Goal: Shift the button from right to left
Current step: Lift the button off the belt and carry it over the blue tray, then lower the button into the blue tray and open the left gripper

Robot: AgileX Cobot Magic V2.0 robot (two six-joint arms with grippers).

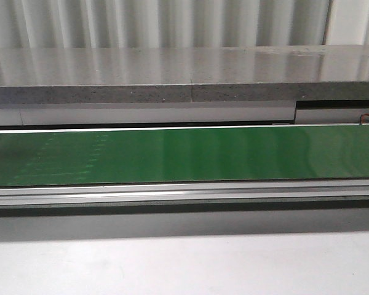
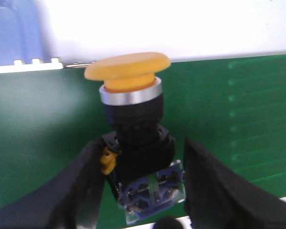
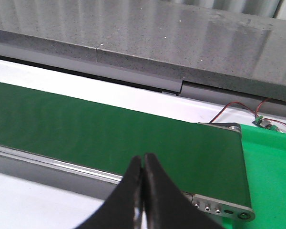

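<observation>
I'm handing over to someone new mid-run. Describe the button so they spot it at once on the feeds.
Start with the long green conveyor belt in the left wrist view. Over it, between the two black fingers of the left claw, stands the button. It is the only coloured part there: a wide yellow mushroom cap over a silver ring, a black collar, and a blue-and-clear block at its base.

We've got a long green conveyor belt (image 1: 190, 153) running across the white table (image 1: 184, 264). The button (image 2: 136, 138) is held above the belt between the left gripper's fingers (image 2: 71, 191), yellow cap up. A grey stone ledge (image 1: 172, 74) sits behind.
</observation>
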